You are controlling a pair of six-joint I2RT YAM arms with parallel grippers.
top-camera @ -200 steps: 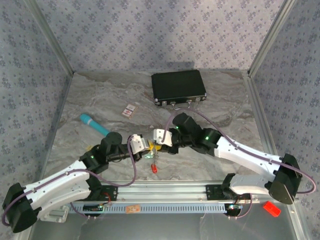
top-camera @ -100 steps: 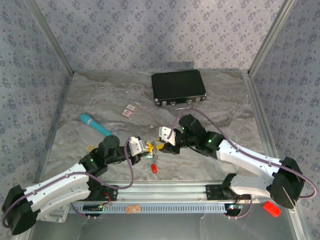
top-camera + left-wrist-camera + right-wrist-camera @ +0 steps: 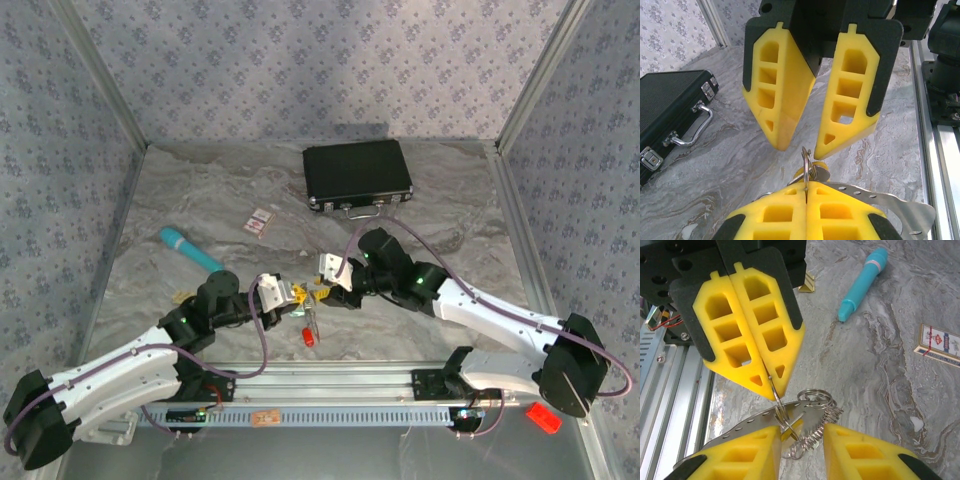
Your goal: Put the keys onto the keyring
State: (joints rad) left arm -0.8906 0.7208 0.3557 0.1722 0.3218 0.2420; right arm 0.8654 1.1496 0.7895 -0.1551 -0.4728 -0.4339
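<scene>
Teal stick (image 3: 188, 248) lies on the marbled worktop (image 3: 450, 215) toward its left edge, slanting from far-left to near-right. A small printed card (image 3: 259, 221) sits further in and nearer the far edge.

Close to the middle of the near edge the two arms meet tip to tip. The left gripper (image 3: 296, 296) is closed tight, and the right wrist view shows its yellow pads pressed flat together on the thin wire of the keyring (image 3: 812, 397). The ring stands out from those tips, above the worktop. A short coil of chain (image 3: 815, 432) hangs off it into the gap between the right arm's own pads. In the top view the red tag (image 3: 309, 338) lies just on the near side of the grippers.

The left wrist view has the wire loop rising upright from the shut pads. At its base, just under one of the right fingertips, is a bit of silver metal with a flat, holed silver plate beside it. Whether any keys are gathered there cannot be told.

The right gripper (image 3: 326, 282) faces the left one with its pads apart. In the left wrist view their tips sit close to the top of the loop without clamping it. It grips nothing.

A black case (image 3: 358, 175) with a metal handle lies shut at the middle of the far edge, well apart from the grippers.
</scene>
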